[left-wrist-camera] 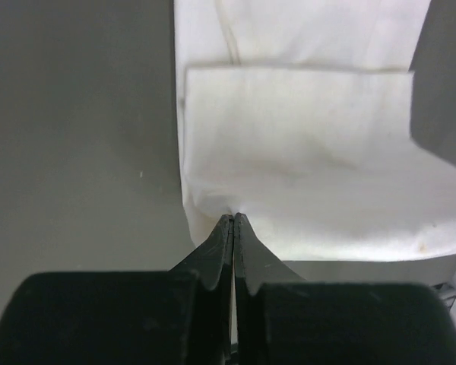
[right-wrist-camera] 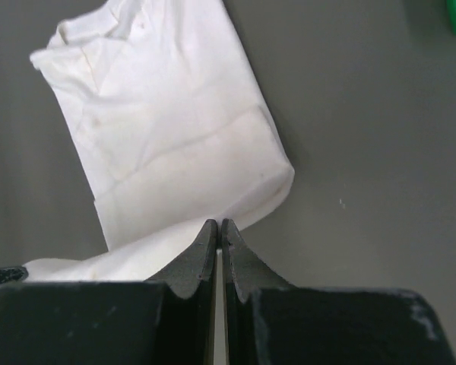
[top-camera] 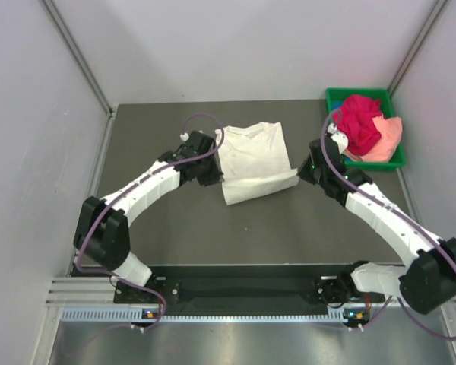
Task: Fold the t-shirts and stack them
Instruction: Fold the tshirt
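Left gripper [left-wrist-camera: 234, 218]: my fingers are pressed together, pinching the left edge of the cream-white t-shirt [top-camera: 252, 156].
Right gripper [right-wrist-camera: 219, 223]: clamped on the same shirt's right corner.
Cream-white t-shirt: on the table [top-camera: 159, 220] between my arms, its lower part doubled over.
Other shirts: magenta-red t-shirt [top-camera: 361, 122] atop peach-pink t-shirt [top-camera: 387, 137], bunched in the green tray [top-camera: 338, 95], far right.

No text, label, brand or number can be read anywhere.

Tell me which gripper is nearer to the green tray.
Right. The right gripper is at the right edge of the cream-white t-shirt, just left of the green tray. The left gripper is at the shirt's left edge, with the shirt between.
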You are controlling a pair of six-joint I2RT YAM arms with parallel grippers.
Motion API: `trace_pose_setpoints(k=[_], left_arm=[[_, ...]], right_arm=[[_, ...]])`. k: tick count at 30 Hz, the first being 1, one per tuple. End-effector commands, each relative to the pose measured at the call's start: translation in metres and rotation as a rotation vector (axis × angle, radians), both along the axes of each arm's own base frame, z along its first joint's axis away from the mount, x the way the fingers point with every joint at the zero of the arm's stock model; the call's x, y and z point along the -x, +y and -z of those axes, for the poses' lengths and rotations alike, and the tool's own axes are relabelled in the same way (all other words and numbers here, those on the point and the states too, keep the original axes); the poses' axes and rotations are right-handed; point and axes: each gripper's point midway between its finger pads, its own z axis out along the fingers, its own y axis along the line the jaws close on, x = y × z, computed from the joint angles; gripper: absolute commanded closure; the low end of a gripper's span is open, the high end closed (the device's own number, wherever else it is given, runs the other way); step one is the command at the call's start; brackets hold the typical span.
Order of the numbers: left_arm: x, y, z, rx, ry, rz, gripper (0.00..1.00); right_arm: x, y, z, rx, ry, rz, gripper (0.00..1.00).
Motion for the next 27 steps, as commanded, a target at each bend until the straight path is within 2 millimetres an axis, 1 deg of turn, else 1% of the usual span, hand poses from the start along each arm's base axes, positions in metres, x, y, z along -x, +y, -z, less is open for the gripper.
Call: trace_pose_setpoints(k=[1,2,3,4,5,6,7,8,9,10,11,12,13,14,15,16,17,18,19,20,21,22,23,24,25,26,27], left_arm=[[-0.048,0.002,-0.032,0.021,-0.097,0.003,1.0],[-0.058,0.003,-0.036,0.018,-0.112,-0.001,1.0],[-0.077,0.003,-0.041,0.002,-0.139,-0.009,1.0],[-0.09,0.009,-0.044,-0.002,-0.158,-0.025,1.0],[-0.101,0.011,-0.046,-0.004,-0.17,-0.031,1.0],[-0.122,0.014,-0.046,-0.026,-0.191,-0.061,1.0],[-0.135,0.02,-0.048,-0.013,-0.196,-0.075,1.0],[-0.143,0.019,-0.048,0.01,-0.193,-0.068,1.0],[-0.16,0.016,-0.052,0.026,-0.205,-0.068,1.0],[-0.169,0.018,-0.053,0.029,-0.217,-0.076,1.0],[-0.178,0.018,-0.056,0.031,-0.234,-0.079,1.0],[-0.192,0.015,-0.058,0.037,-0.252,-0.079,1.0],[-0.201,0.017,-0.057,0.043,-0.258,-0.084,1.0],[-0.208,0.015,-0.058,0.053,-0.264,-0.079,1.0],[-0.222,0.014,-0.056,0.058,-0.277,-0.082,1.0],[-0.231,0.017,-0.055,0.061,-0.286,-0.085,1.0],[-0.238,0.018,-0.053,0.063,-0.292,-0.09,1.0],[-0.25,0.015,-0.052,0.081,-0.311,-0.084,1.0],[-0.258,0.019,-0.051,0.087,-0.321,-0.092,1.0],[-0.266,0.021,-0.055,0.093,-0.344,-0.1,1.0],[-0.275,0.02,-0.047,0.102,-0.355,-0.102,1.0],[-0.282,0.024,-0.046,0.106,-0.369,-0.11,1.0],[-0.288,0.026,-0.044,0.109,-0.377,-0.118,1.0],[-0.294,0.027,-0.036,0.115,-0.375,-0.124,1.0],[-0.302,0.031,-0.037,0.125,-0.398,-0.136,1.0],[-0.306,0.032,-0.035,0.127,-0.406,-0.141,1.0],[-0.31,0.035,-0.026,0.124,-0.405,-0.147,1.0]], right_arm=[[-0.047,-0.005,-0.034,0.015,-0.098,0.002,1.0],[-0.062,-0.003,-0.037,0.011,-0.099,-0.003,1.0],[-0.074,-0.007,-0.042,0.005,-0.112,0.006,1.0],[-0.082,-0.006,-0.043,0.013,-0.112,-0.008,1.0],[-0.098,-0.003,-0.049,0.016,-0.119,-0.011,1.0],[-0.108,-0.007,-0.052,0.019,-0.124,-0.007,1.0],[-0.116,-0.006,-0.054,0.025,-0.126,-0.017,1.0],[-0.132,-0.004,-0.057,0.024,-0.132,-0.019,1.0],[-0.142,-0.007,-0.059,0.021,-0.139,-0.019,1.0],[-0.157,-0.002,-0.058,0.009,-0.139,-0.043,1.0],[-0.165,-0.001,-0.057,0.003,-0.139,-0.048,1.0],[-0.176,-0.001,-0.058,-0.008,-0.156,-0.052,1.0],[-0.191,0.005,-0.055,-0.022,-0.154,-0.077,1.0],[-0.2,0.006,-0.053,-0.026,-0.157,-0.08,1.0],[-0.209,0.007,-0.051,-0.032,-0.157,-0.083,1.0],[-0.224,0.01,-0.049,-0.041,-0.16,-0.094,1.0],[-0.232,0.012,-0.048,-0.045,-0.164,-0.099,1.0],[-0.24,0.011,-0.048,-0.052,-0.17,-0.102,1.0],[-0.254,0.014,-0.044,-0.058,-0.172,-0.106,1.0],[-0.26,0.013,-0.041,-0.06,-0.172,-0.102,1.0],[-0.266,0.015,-0.04,-0.075,-0.177,-0.115,1.0],[-0.277,0.016,-0.034,-0.084,-0.18,-0.12,1.0],[-0.283,0.017,-0.031,-0.096,-0.184,-0.125,1.0],[-0.29,0.017,-0.031,-0.106,-0.203,-0.127,1.0],[-0.297,0.021,-0.024,-0.121,-0.203,-0.139,1.0],[-0.304,0.022,-0.026,-0.132,-0.231,-0.148,1.0],[-0.308,0.023,-0.025,-0.141,-0.24,-0.156,1.0]])
